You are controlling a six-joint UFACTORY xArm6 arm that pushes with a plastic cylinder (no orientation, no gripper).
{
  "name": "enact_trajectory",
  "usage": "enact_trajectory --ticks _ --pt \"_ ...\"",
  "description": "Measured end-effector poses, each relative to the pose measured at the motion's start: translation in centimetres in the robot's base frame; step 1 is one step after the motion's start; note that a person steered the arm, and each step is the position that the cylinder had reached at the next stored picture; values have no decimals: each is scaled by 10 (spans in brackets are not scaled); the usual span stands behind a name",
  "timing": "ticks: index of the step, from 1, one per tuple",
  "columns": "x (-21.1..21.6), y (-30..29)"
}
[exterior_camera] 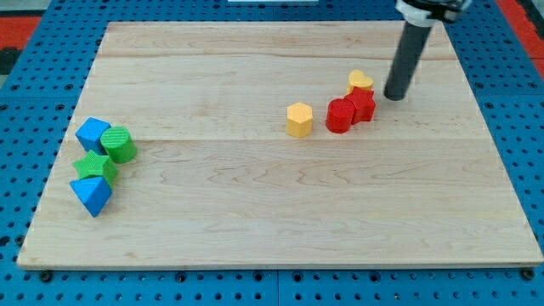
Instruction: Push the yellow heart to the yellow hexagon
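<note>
The yellow heart (359, 82) lies in the upper right part of the wooden board, touching the top of a red block (362, 104). The yellow hexagon (298, 120) sits to the lower left of the heart, with a red cylinder (340, 116) between them. My tip (394, 95) rests on the board just to the right of the heart and the red block, a small gap from them.
At the view's left stand a blue cube (92, 134), a green cylinder (120, 144), a green star (93, 167) and a blue triangular block (92, 195) in a tight group. The board (272, 212) lies on a blue pegboard.
</note>
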State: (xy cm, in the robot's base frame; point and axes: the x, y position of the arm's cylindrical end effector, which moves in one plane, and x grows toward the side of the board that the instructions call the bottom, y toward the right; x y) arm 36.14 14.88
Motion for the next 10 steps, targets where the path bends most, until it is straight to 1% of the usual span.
enact_trajectory --ticks 1,2,3,4,7,8,9,10 --pt "-2 -70" --pt "-13 -52" --pt "-35 -39" --pt "-49 -38" --pt "-59 -47" --pt "-62 -63" --pt "-11 -85" --pt "40 -125"
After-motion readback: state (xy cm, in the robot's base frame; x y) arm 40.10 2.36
